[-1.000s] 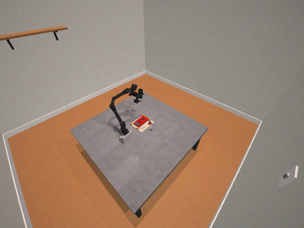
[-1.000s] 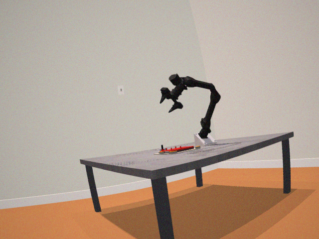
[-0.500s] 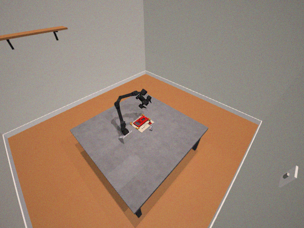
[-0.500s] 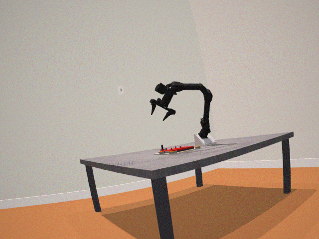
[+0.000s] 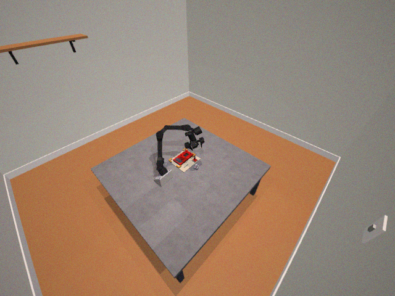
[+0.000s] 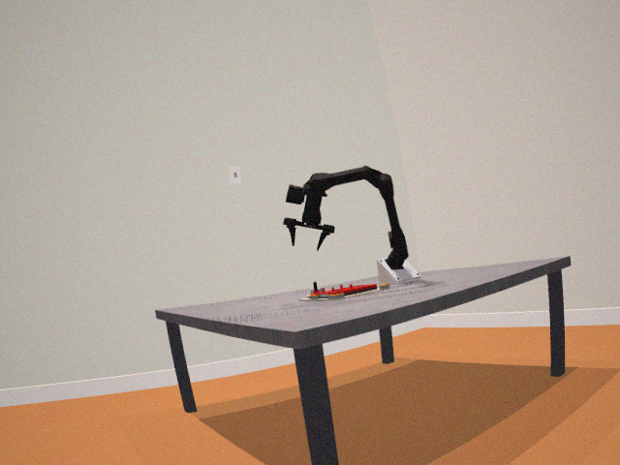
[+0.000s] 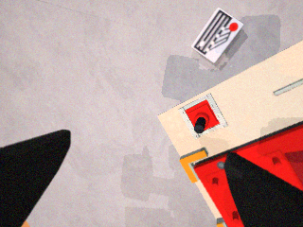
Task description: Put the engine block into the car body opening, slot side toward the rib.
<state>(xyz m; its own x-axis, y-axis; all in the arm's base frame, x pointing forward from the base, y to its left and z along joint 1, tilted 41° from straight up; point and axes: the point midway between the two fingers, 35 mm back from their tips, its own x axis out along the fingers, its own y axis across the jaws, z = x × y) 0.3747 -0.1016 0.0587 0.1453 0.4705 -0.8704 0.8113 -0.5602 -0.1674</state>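
Note:
The engine block (image 7: pixel 217 35) (image 5: pixel 195 166), a small white block with black stripes and a red dot, lies on the grey table just off the corner of the cream mat (image 7: pixel 256 101) (image 5: pixel 187 166). The red car body (image 5: pixel 182 156) (image 6: pixel 350 289) (image 7: pixel 215 182) lies flat on the mat; in the wrist view my right finger hides most of it. My gripper (image 7: pixel 149 148) (image 5: pixel 197 145) (image 6: pixel 305 245) is open and empty. It hangs high above the mat's far corner, pointing down, well clear of the block and the body.
A red square with an upright black peg (image 7: pixel 201 121) (image 6: pixel 315 286) sits on the mat corner between the block and the body. An orange corner mark (image 7: pixel 193 163) edges the body. The arm's base (image 5: pixel 162 176) (image 6: pixel 397 270) stands on the table (image 5: pixel 191 216).

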